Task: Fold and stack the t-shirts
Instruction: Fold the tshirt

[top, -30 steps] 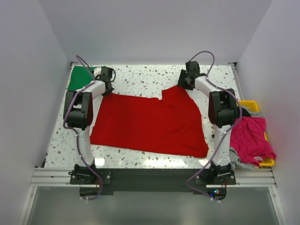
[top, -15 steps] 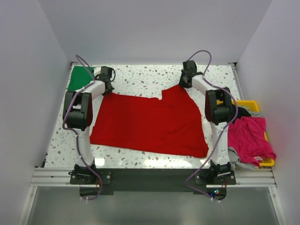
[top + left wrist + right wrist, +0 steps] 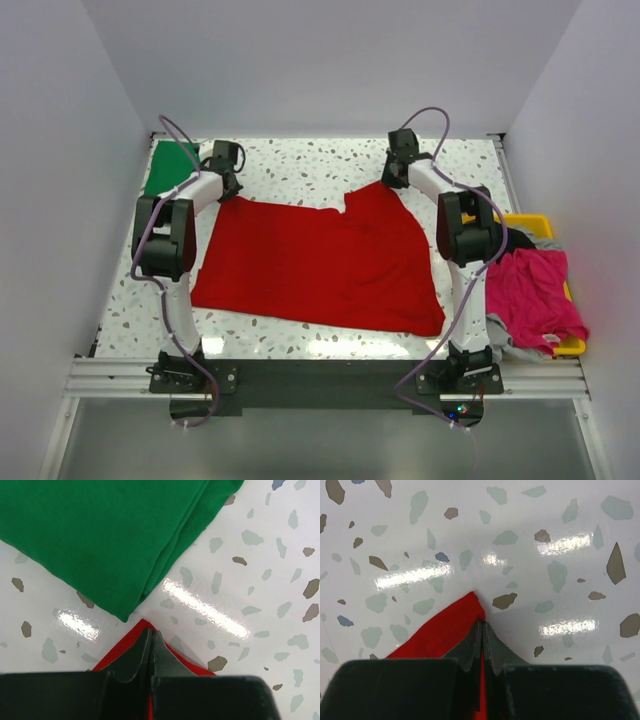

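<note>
A large red t-shirt [image 3: 320, 265] lies spread flat across the middle of the speckled table. A folded green t-shirt [image 3: 168, 165] rests at the far left corner. My left gripper [image 3: 233, 194] is shut on the red shirt's far left corner; in the left wrist view that red corner [image 3: 131, 639] pokes out from the pinched gripper [image 3: 151, 633], just short of the green shirt [image 3: 100, 535]. My right gripper [image 3: 388, 183] is shut on the far right corner, where red cloth [image 3: 447, 630] runs between the closed gripper [image 3: 482, 625].
A yellow tray [image 3: 533, 224] sits at the right edge with a magenta garment [image 3: 535, 290] draped over it and dark and grey cloth beneath. White walls close in the table on three sides; the arm bases stand at the near edge.
My right gripper has closed on the red shirt's far right corner after standing open, and its wrist has edged slightly forward. The left gripper has stayed shut on its corner.
</note>
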Robot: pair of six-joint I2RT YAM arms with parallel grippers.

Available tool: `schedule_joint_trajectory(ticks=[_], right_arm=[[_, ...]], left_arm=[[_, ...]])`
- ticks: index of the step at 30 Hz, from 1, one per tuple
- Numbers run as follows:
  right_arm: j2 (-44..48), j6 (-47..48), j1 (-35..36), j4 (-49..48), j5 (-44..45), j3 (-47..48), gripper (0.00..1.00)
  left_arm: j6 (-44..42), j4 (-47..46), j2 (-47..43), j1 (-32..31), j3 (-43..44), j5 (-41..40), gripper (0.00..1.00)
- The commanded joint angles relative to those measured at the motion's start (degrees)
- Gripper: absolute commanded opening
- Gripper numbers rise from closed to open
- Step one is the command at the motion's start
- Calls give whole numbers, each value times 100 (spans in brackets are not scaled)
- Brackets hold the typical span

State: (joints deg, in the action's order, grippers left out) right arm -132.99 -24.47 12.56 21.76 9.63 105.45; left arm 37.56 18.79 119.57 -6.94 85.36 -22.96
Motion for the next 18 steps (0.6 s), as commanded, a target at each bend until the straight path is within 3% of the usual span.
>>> schedule_joint_trajectory(ticks=[1, 18], right_arm=[[642, -14, -95, 30, 232, 222, 0], [1337, -76, -464, 92, -49, 2, 0]], left_arm=[[-161, -235, -294, 17, 33, -59, 0], [-197, -191, -232, 114, 384, 90, 0]])
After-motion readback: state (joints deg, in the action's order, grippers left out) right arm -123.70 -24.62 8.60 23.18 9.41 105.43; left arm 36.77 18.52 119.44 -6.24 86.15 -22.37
